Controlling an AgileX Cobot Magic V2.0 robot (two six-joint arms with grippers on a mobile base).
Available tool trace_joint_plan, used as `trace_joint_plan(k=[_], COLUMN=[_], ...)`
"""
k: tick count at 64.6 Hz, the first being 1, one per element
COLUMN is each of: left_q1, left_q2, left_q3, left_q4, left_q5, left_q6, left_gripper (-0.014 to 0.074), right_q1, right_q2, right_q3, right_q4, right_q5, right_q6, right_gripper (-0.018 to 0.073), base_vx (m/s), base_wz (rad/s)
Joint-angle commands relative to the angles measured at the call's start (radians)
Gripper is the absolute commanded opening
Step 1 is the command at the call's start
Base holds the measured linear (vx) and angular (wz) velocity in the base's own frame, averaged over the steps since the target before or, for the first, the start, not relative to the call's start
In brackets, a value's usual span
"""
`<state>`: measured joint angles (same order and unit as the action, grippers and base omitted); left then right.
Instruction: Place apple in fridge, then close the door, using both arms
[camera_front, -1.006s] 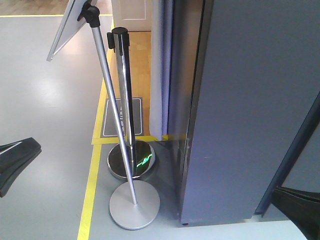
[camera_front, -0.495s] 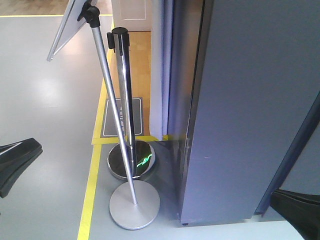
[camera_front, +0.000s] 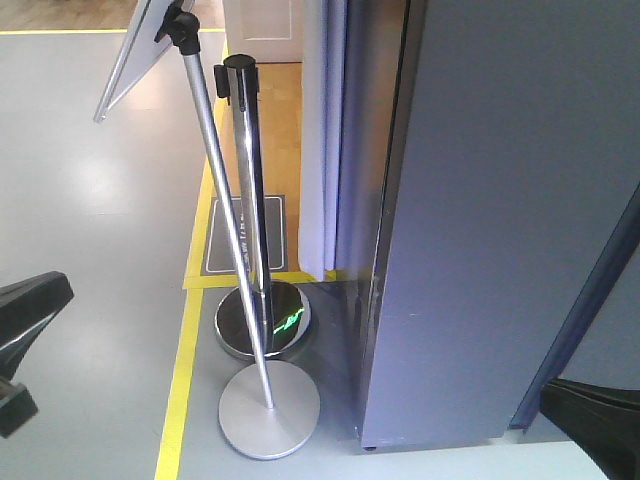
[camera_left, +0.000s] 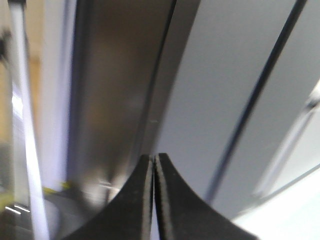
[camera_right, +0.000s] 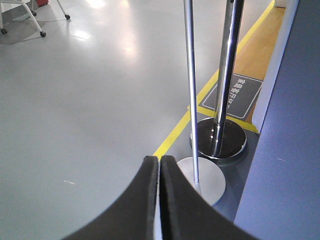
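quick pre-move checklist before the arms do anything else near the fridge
1. Left end effector empty and shut: ok, fingers pressed together, nothing between them.
2. Right end effector empty and shut: ok, same.
3. Apple located: cannot tell, it shows in no view.
4. Fridge door shut: cannot tell, only flat grey panels show, no interior.
5. Chrome stanchion pole and leaning sign stand clear of the arms: ok for now, though both stand close to the fridge's left side.
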<state>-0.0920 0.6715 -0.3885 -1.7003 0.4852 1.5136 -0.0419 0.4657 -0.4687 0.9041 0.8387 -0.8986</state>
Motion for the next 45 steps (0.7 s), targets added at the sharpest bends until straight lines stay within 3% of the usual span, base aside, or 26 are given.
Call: trace_joint_plan(k=[1,27,45], left_q1=[0.000,0.000,0.000], left_q2=[-0.002,-0.002,-0.002], left_q3=[-0.034,-0.034,-0.020], left_q4=[-0.090,-0.090,-0.077], left_q5=[0.018,0.014,-0.118], left_q6=[0.129,0.129,0.129], left_gripper=[-0.0006,-0.0006,-0.0006], right_q1=[-0.005,-0.005,-0.005], right_q2=[0.006,0.006,0.006], right_q3=[-0.025,-0.025,-0.025], right_q4=[0.044,0.044,0.044], right_q5=[-0.031,-0.031,-0.031], right_q6=[-0.013,-0.013,-0.013], right_gripper=[-0.0005,-0.0005,-0.0005], base_vx=[0.00,0.00,0.00], base_wz=[0.00,0.00,0.00])
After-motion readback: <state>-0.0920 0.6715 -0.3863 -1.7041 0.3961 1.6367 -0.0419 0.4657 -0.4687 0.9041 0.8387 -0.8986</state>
